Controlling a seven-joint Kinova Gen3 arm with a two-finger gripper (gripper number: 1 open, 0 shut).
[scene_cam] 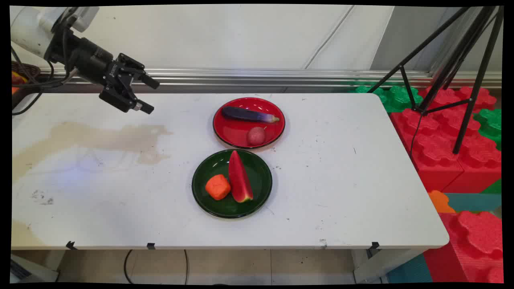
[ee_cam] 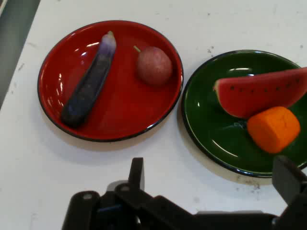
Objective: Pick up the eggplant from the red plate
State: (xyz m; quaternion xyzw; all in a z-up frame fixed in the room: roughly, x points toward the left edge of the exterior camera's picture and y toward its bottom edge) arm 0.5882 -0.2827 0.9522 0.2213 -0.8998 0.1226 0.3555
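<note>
My gripper [scene_cam: 149, 94] hangs open and empty above the table's far left, well away from both plates. A red plate [scene_cam: 233, 138] at the table's middle back holds a purple eggplant [scene_cam: 249, 115] and a small reddish round fruit [scene_cam: 256, 135]. Just in front of it a dark green plate [scene_cam: 209, 200] carries a watermelon slice [scene_cam: 239, 176] and an orange chunk [scene_cam: 217, 187]. The hand view looks down on the red plate [ee_cam: 120, 120] with the eggplant [ee_cam: 88, 86] and round fruit [ee_cam: 154, 65], and the green plate [ee_cam: 211, 134] with the watermelon slice [ee_cam: 261, 93] and orange chunk [ee_cam: 273, 128].
My arm's brownish shadow falls on the white table [scene_cam: 341, 192] on the left. A black tripod [scene_cam: 461, 68] and red and green foam blocks [scene_cam: 441, 136] stand off the table's right end. Black cables [scene_cam: 28, 86] hang at the far left.
</note>
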